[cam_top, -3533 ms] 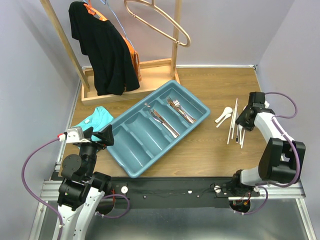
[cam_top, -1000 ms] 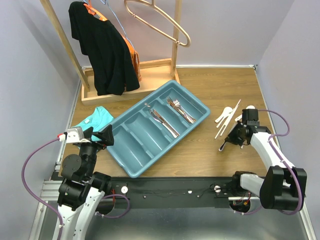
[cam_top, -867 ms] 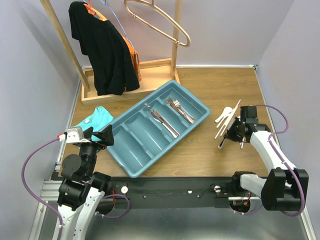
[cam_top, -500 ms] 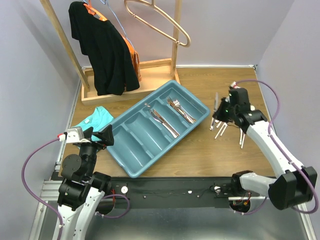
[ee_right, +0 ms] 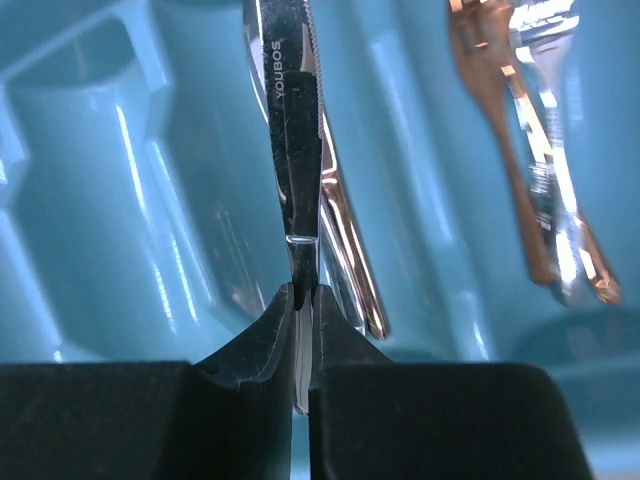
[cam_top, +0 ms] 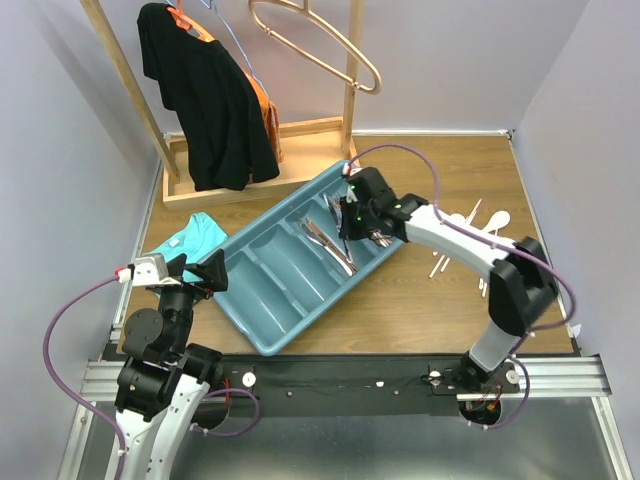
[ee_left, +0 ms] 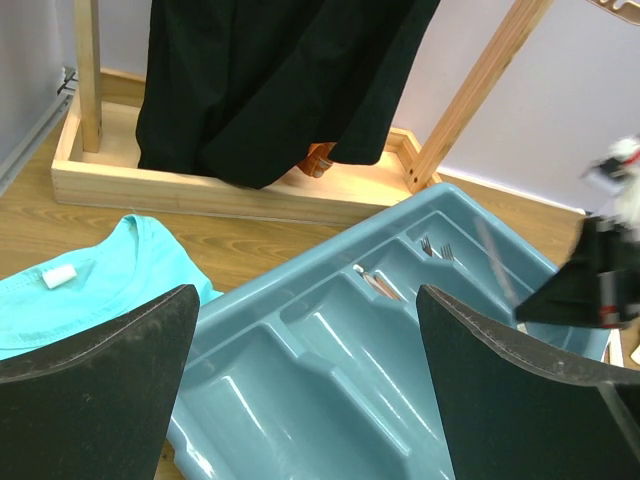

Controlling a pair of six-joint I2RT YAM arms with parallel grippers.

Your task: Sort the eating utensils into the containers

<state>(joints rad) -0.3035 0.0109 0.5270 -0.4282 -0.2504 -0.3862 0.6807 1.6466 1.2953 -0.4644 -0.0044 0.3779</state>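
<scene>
Compartments: four long ones, side by side in one teal tray [cam_top: 270, 275] that lay slantwise at the middle of the table.
Forks: at least two coppery ones [ee_right: 490, 110], in the end compartment on the tray's 2 o'clock side; the exact number could not be told.
Knives: one held knife [ee_right: 290, 120], plus the lying knives [cam_top: 335, 250] in the compartment next to the forks. How many lay there could not be told.
Spoons: two white ones on the bare wood, one spoon [cam_top: 455, 220] at 3 o'clock from the tray and the other spoon [cam_top: 498, 217] further out the same way.
Chopsticks: a few pale sticks [cam_top: 438, 266] were scattered by the spoons; no firm count was possible.
Right gripper: the right gripper [ee_right: 303, 300] was pinched tight near the middle of the held knife, over the far half of the tray.
Knife against gripper: in the wrist view the blade ran from the fingertips toward 12 o'clock, above the compartment with the lying knives. The forks lay at 2 o'clock from the fingertips. Whether the held knife touched the tray could not be told.
Left gripper: the left gripper [cam_top: 192, 270] had its fingers spread wide with nothing between them, at 9 o'clock from the tray.
Nearby: a folded teal cloth [ee_left: 80, 290] lay just beside the tray. A black garment [cam_top: 205, 95] hung on the wooden rack [cam_top: 260, 180] at 11 o'clock.
</scene>
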